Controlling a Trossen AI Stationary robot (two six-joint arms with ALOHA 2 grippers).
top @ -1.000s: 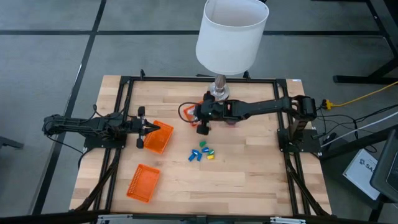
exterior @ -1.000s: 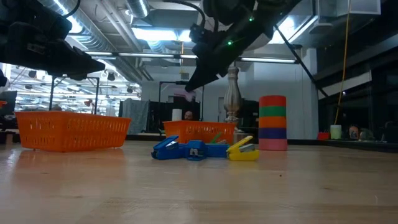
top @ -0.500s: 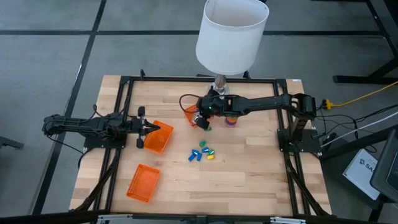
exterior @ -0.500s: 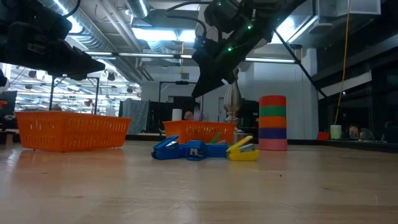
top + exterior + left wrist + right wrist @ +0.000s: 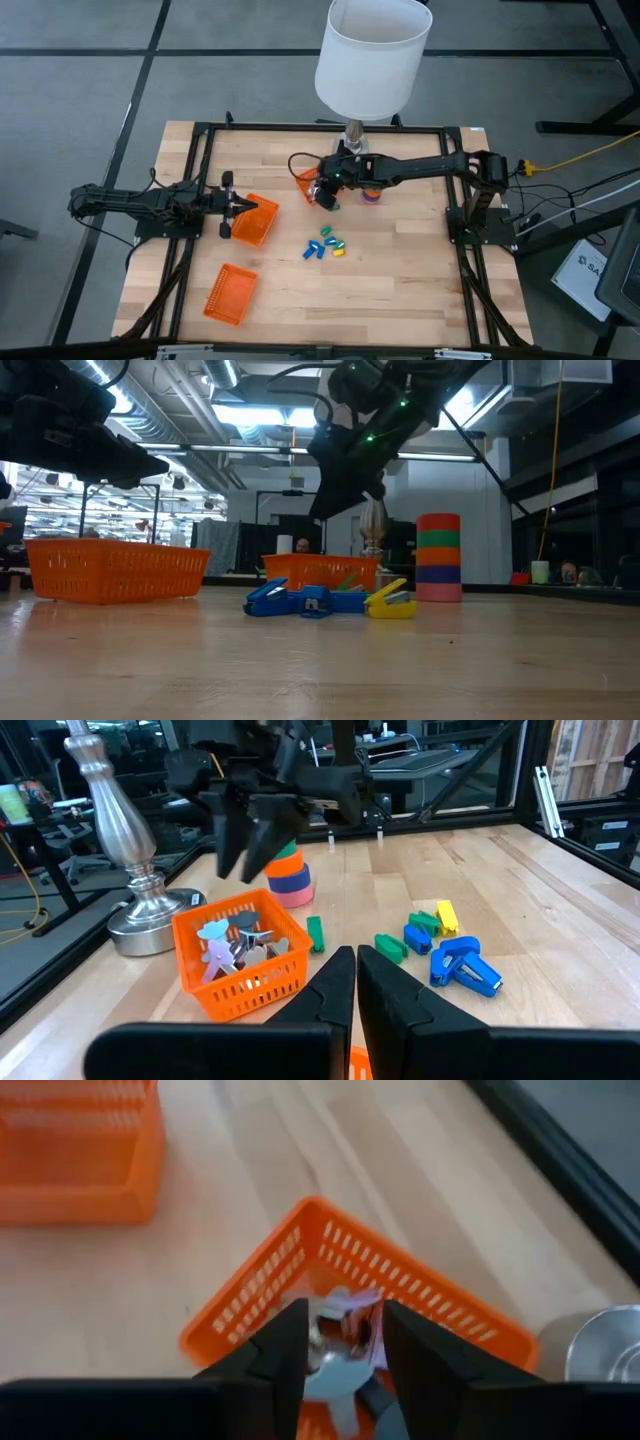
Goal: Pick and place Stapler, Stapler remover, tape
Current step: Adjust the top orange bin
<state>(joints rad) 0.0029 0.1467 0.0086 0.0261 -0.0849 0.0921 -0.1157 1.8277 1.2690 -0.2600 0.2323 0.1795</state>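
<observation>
Overhead, the right end effector (image 5: pixel 322 193) hangs above the small orange basket (image 5: pixel 306 181), fingers spread apart and empty.

Three orange baskets (image 5: pixel 249 221); one lamp (image 5: pixel 371 58); one stack of tape rolls (image 5: pixel 437 557), five rolls.

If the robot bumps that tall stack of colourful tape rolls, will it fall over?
Probably. The tape stack stands tall on a narrow base, several loose rolls piled up, so a sideways bump could topple it. Fallen rolls, being round rings, might roll away across the table.
</observation>
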